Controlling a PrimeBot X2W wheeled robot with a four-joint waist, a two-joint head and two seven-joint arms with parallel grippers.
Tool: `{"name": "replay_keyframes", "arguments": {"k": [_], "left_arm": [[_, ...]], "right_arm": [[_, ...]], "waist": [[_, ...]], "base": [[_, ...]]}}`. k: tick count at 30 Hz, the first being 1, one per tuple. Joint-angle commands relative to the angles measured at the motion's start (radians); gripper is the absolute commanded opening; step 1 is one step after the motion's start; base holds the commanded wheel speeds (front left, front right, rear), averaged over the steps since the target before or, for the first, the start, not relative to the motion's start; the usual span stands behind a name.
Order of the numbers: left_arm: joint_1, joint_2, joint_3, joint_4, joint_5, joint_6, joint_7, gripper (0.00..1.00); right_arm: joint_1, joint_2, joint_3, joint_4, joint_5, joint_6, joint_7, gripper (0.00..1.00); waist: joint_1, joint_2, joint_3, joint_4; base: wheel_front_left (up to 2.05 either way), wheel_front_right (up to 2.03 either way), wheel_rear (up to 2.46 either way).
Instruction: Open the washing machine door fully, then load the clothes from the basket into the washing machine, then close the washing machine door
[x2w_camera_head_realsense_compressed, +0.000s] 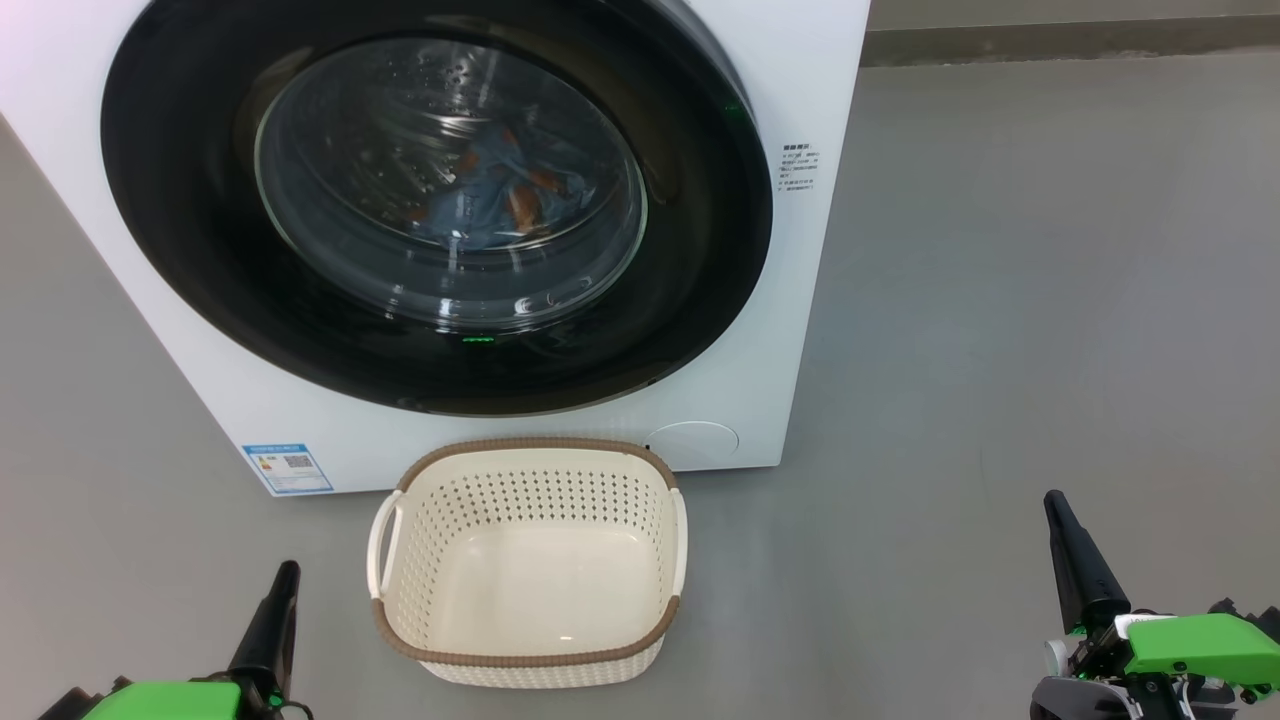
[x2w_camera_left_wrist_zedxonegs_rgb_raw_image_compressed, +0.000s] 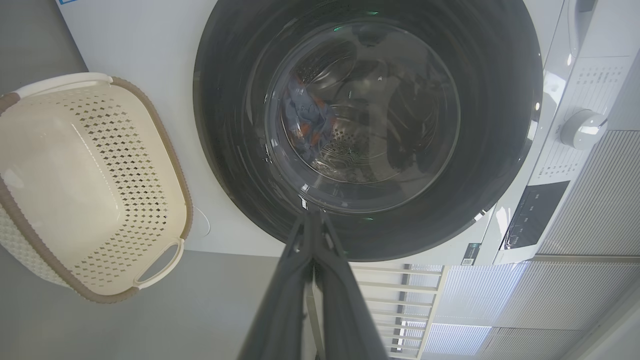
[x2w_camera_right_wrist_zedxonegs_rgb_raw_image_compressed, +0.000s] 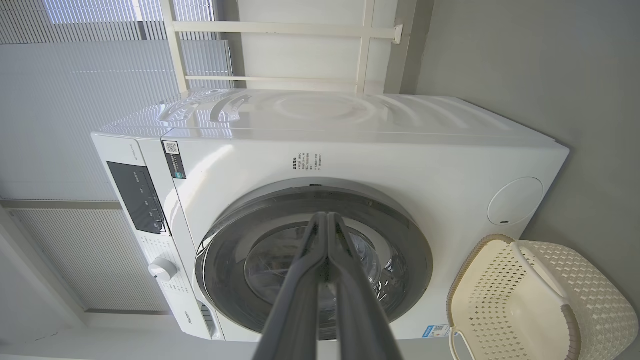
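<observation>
The white washing machine (x2w_camera_head_realsense_compressed: 790, 300) (x2w_camera_right_wrist_zedxonegs_rgb_raw_image_compressed: 400, 150) stands ahead with its round black-ringed door (x2w_camera_head_realsense_compressed: 160, 200) (x2w_camera_left_wrist_zedxonegs_rgb_raw_image_compressed: 490, 150) (x2w_camera_right_wrist_zedxonegs_rgb_raw_image_compressed: 400, 235) closed flat against the front. Through the glass I see the light-blue, orange-printed clothes (x2w_camera_head_realsense_compressed: 500, 195) (x2w_camera_left_wrist_zedxonegs_rgb_raw_image_compressed: 305, 120) lying in the steel drum. The cream basket (x2w_camera_head_realsense_compressed: 530, 570) (x2w_camera_left_wrist_zedxonegs_rgb_raw_image_compressed: 85, 185) (x2w_camera_right_wrist_zedxonegs_rgb_raw_image_compressed: 540, 295) sits on the floor in front of the machine, with nothing inside. My left gripper (x2w_camera_head_realsense_compressed: 285, 575) (x2w_camera_left_wrist_zedxonegs_rgb_raw_image_compressed: 312, 217) is shut at the lower left, beside the basket. My right gripper (x2w_camera_head_realsense_compressed: 1055, 505) (x2w_camera_right_wrist_zedxonegs_rgb_raw_image_compressed: 326, 217) is shut at the lower right, well clear of the basket.
Grey floor (x2w_camera_head_realsense_compressed: 1000, 300) stretches to the right of the machine up to a wall skirting (x2w_camera_head_realsense_compressed: 1060, 40). A control panel and knob (x2w_camera_left_wrist_zedxonegs_rgb_raw_image_compressed: 582, 127) sit on the machine's top front. A white rack (x2w_camera_right_wrist_zedxonegs_rgb_raw_image_compressed: 280, 30) and blinds stand behind the machine.
</observation>
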Motion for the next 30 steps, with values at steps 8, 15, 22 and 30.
{"name": "replay_keyframes", "arguments": {"k": [8, 15, 22, 30], "left_arm": [[-0.041, 0.013, 0.035, -0.019, -0.006, -0.003, 0.007, 0.0], [-0.041, 0.013, 0.035, -0.019, -0.006, -0.003, 0.007, 0.0], [-0.041, 0.013, 0.035, -0.019, -0.006, -0.003, 0.007, 0.0], [-0.041, 0.013, 0.035, -0.019, -0.006, -0.003, 0.007, 0.0]], "right_arm": [[-0.01, -0.003, 0.022, -0.03, 0.004, 0.002, 0.008, 0.0], [-0.01, -0.003, 0.022, -0.03, 0.004, 0.002, 0.008, 0.0], [-0.01, -0.003, 0.022, -0.03, 0.004, 0.002, 0.008, 0.0], [-0.01, -0.003, 0.023, -0.03, 0.004, 0.002, 0.008, 0.0]], "waist": [[0.0, -0.0001, 0.0, 0.0], [0.0, -0.0001, 0.0, 0.0], [0.0, -0.0001, 0.0, 0.0], [0.0, -0.0001, 0.0, 0.0]], "base": [[0.0, 0.0, 0.0], [0.0, 0.0, 0.0], [0.0, 0.0, 0.0], [0.0, 0.0, 0.0]]}}
